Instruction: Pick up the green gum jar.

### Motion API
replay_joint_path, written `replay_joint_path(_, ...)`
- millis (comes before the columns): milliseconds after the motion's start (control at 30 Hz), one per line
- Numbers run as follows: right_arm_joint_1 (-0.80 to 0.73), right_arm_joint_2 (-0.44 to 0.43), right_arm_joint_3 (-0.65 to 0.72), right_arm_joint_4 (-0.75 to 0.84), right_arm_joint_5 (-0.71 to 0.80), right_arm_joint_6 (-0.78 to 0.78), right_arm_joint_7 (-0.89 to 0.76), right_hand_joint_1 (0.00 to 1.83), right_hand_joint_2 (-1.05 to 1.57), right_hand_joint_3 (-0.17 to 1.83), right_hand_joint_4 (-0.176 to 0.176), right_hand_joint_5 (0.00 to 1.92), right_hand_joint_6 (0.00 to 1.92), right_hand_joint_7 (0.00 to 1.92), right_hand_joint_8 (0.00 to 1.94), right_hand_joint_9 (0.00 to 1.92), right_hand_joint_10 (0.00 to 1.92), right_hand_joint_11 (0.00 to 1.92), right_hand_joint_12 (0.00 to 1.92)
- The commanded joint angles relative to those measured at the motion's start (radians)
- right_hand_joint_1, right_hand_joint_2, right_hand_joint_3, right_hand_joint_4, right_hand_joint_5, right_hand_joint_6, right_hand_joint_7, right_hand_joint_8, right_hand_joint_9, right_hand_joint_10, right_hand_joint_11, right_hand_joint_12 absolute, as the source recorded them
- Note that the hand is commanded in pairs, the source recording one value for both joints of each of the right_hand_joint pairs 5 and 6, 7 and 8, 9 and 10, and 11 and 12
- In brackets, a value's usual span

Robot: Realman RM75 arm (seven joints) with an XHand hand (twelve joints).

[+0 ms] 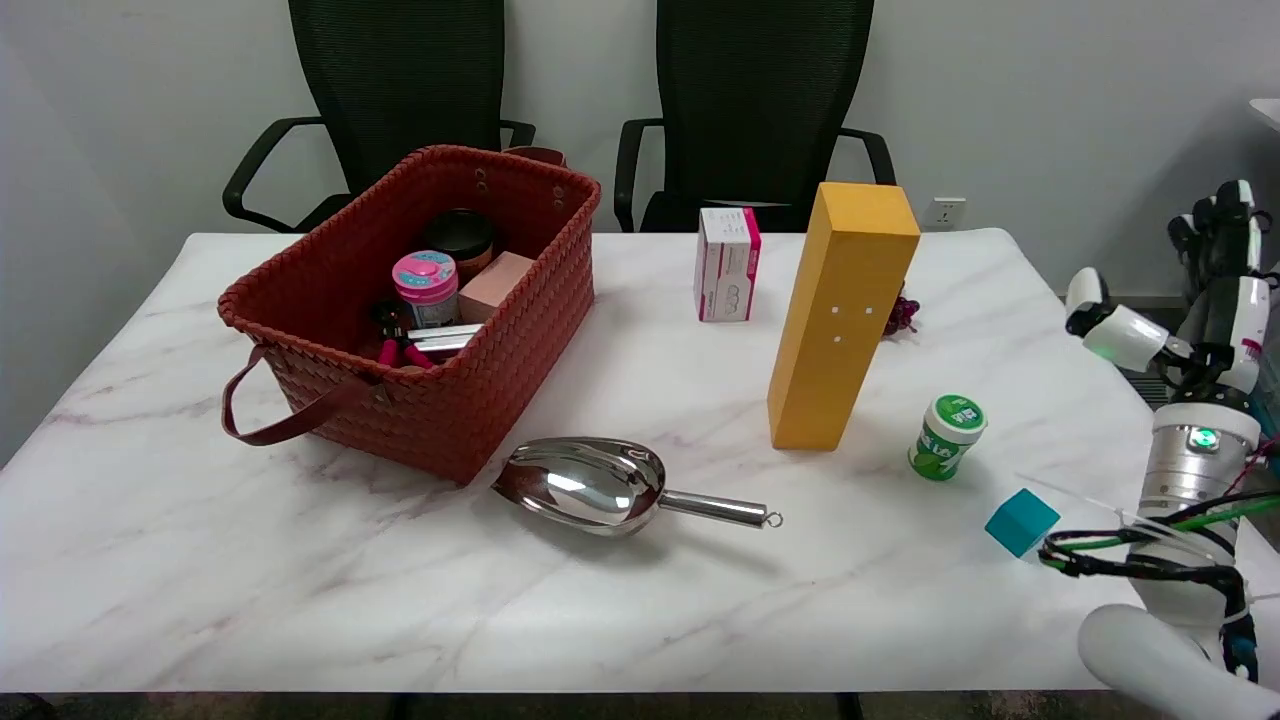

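Green gum jar (946, 437) stands upright, right of centre, just right of the tall yellow block (842, 315). Teal cube (1021, 521) lies near it, lower right. At the frame's right edge I see my right hand (1200, 295) raised clear of the table, fingers apart, holding nothing.

Green gum jar (946, 437), white lid with green label on top. Upright, slightly tilted, on table's right side, toward near edge.
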Motion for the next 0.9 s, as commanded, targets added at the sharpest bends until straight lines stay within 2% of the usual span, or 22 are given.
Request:
replay_joint_path(33,-0.2,-0.012,-0.043,0.269,0.014,-0.078,-0.132,1.21,0.25,1.16,0.0,0.0,0.0,0.22,0.22,0.28,0.28,0.17,0.17)
replay_joint_path(300,-0.194,-0.005,-0.108,0.268,0.036,-0.075,-0.134,1.19,0.28,1.11,0.0,0.0,0.0,0.2,0.2,0.25,0.25,0.19,0.19)
replay_joint_path(433,-0.207,-0.012,-0.108,0.262,0.036,-0.077,-0.145,1.21,0.28,1.07,0.0,0.0,0.0,0.2,0.2,0.24,0.24,0.03,0.03)
replay_joint_path(500,-0.212,-0.015,-0.108,0.262,0.037,-0.079,-0.163,1.22,0.23,1.05,0.0,0.0,0.0,0.18,0.18,0.06,0.06,0.0,0.0)
replay_joint_path(567,-0.213,-0.016,-0.109,0.263,0.045,-0.083,-0.171,1.24,0.19,1.05,0.0,0.0,0.0,0.12,0.12,0.0,0.0,0.0,0.0)
replay_joint_path(667,-0.21,-0.014,-0.119,0.261,0.05,-0.083,-0.171,1.25,0.15,1.05,0.0,0.0,0.0,0.0,0.0,0.0,0.0,0.0,0.0)
replay_joint_path(900,-0.207,-0.011,-0.149,0.25,0.073,-0.091,-0.171,1.26,0.11,1.03,0.0,0.0,0.0,0.0,0.0,0.0,0.0,0.0,0.0)
